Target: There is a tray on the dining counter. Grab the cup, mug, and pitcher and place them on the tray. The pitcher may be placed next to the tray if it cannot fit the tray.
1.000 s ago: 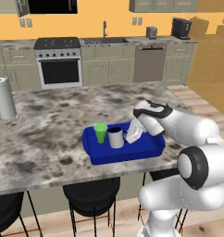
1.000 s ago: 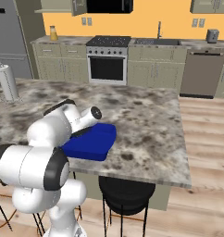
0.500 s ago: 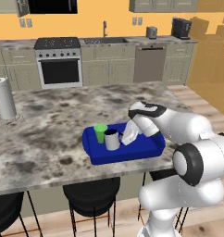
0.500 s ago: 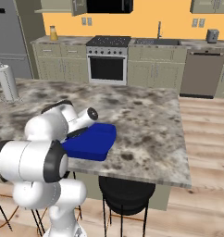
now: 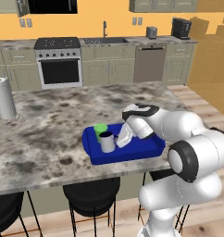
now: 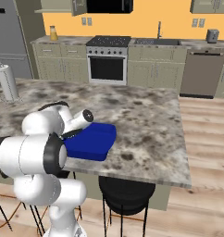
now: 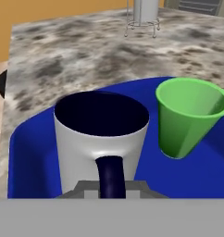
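Nearest, my gripper [image 5: 119, 140] is pinched on the mug [image 7: 101, 139] handle; mug and cup [image 7: 190, 115] stand side by side on the tray [image 5: 132, 150] — two placed, pitcher [image 6: 53, 33] is not in view.

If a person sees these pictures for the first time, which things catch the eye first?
The bright blue tray on the speckled dining counter stands out first. In it stand the green cup and the white mug, close together. The white arm's gripper is shut on the mug's dark handle.
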Available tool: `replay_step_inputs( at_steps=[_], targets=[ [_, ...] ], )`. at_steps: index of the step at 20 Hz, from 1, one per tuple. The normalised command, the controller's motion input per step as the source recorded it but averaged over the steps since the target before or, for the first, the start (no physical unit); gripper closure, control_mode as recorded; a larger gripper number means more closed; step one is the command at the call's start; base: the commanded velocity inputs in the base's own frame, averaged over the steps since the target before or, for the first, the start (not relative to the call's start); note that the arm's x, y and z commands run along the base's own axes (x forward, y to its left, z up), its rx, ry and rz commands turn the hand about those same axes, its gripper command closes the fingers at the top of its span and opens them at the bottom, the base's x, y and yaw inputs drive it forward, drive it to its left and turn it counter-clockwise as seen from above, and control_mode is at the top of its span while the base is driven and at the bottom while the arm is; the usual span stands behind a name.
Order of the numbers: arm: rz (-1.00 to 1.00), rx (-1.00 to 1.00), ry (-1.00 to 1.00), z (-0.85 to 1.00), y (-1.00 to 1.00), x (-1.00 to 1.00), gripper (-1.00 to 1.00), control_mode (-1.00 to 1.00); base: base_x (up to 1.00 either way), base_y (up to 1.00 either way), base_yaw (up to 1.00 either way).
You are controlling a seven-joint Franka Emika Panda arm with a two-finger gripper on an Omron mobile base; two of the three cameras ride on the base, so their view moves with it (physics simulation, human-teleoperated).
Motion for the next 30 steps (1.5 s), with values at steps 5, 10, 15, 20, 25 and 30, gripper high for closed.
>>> replay_step_inputs(
  at_steps=[5, 10, 15, 20, 25, 30],
  targets=[
    [0.00, 0.00, 0.00, -0.13, 0.14, 0.16, 1.00, -1.00, 0.00, 0.00, 0.00],
    [0.00, 0.00, 0.00, -0.12, 0.08, 0.14, 1.00, -1.00, 0.00, 0.00, 0.00],
    [0.00, 0.00, 0.00, -0.16, 0.05, 0.19, 1.00, -1.00, 0.00, 0.00, 0.00],
    [0.00, 0.00, 0.00, -0.17, 0.03, 0.17, 1.00, -1.00, 0.00, 0.00, 0.00],
    [0.00, 0.00, 0.00, -0.17, 0.02, 0.17, 1.00, -1.00, 0.00, 0.00, 0.00],
    [0.01, 0.00, 0.00, -0.23, 0.05, 0.05, 1.00, -1.00, 0.00, 0.00, 0.00]
  ],
)
